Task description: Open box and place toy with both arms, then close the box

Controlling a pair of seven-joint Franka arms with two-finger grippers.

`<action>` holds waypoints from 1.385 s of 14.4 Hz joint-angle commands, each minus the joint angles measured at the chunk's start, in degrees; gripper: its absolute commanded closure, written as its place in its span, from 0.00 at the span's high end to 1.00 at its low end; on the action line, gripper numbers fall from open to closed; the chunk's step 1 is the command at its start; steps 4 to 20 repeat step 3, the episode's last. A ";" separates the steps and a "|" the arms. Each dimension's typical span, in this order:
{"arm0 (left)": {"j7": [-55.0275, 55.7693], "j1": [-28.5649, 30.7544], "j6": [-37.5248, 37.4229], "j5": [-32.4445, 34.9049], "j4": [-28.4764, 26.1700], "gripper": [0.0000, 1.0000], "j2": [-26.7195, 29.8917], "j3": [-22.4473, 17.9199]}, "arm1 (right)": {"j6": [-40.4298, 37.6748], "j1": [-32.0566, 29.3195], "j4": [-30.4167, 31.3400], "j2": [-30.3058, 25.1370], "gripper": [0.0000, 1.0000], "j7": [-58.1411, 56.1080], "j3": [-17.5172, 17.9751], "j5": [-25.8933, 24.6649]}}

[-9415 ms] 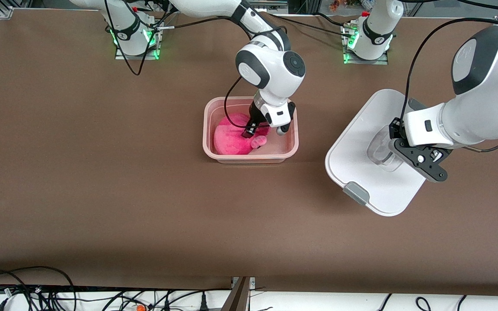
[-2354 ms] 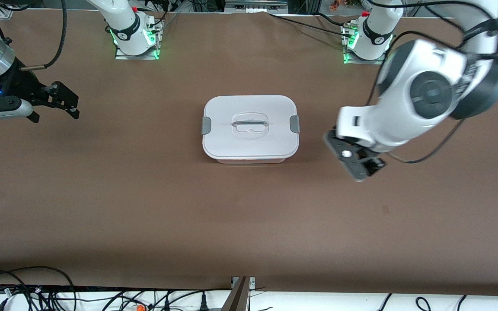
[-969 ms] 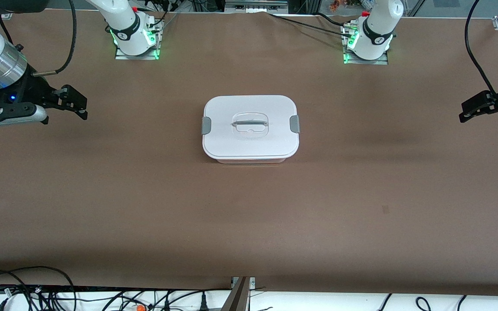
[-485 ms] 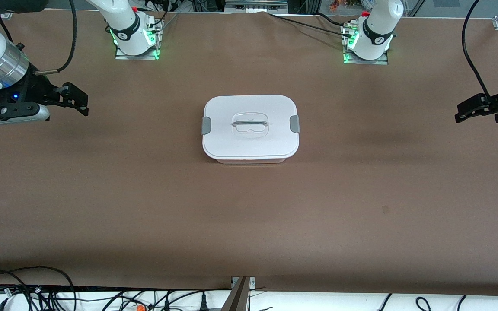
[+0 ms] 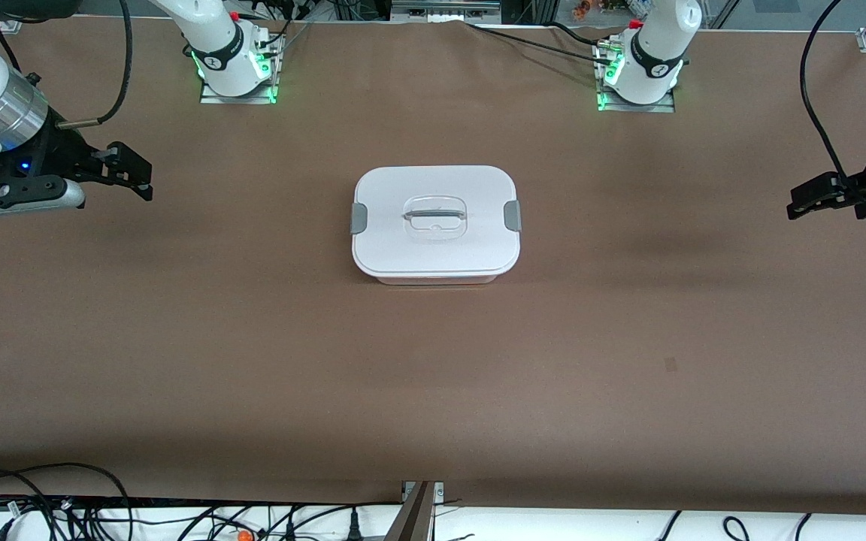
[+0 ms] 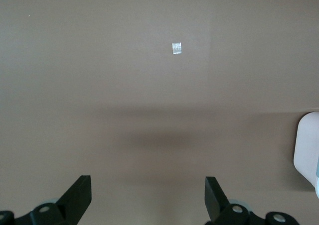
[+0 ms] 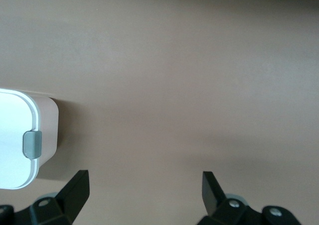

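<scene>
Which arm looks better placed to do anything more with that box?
Neither: the box sits closed mid-table, while the left claw and right claw hang open over their own ends, about equally distant. Nothing seems left.

Closed box [image 5: 435,223] with white lid at the middle of the brown table [image 5: 252,338], left gripper [image 5: 809,201] and right gripper [image 5: 132,174] open, empty, over the table's ends

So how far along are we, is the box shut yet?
It looks done. The lid sits flat on the box, with a grey clip at each end; the toy is not visible. Nothing is in hand: the left gripper and right gripper hang over bare table at their own ends, jaws open and empty. Whether the clips are latched I cannot tell.
</scene>
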State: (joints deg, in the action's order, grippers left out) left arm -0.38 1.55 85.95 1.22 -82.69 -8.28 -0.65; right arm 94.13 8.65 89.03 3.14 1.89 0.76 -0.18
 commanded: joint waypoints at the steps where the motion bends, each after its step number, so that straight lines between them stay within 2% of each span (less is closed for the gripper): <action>1: -0.50 -0.14 -0.34 -0.96 1.40 1.00 -0.60 0.04 | -0.35 0.14 -0.61 -0.24 1.00 -0.22 0.21 -0.87; 20: -0.50 -0.14 -0.35 -1.05 1.40 1.00 -0.60 0.04 | -0.26 0.22 -0.61 -0.33 1.00 -0.22 0.21 -0.96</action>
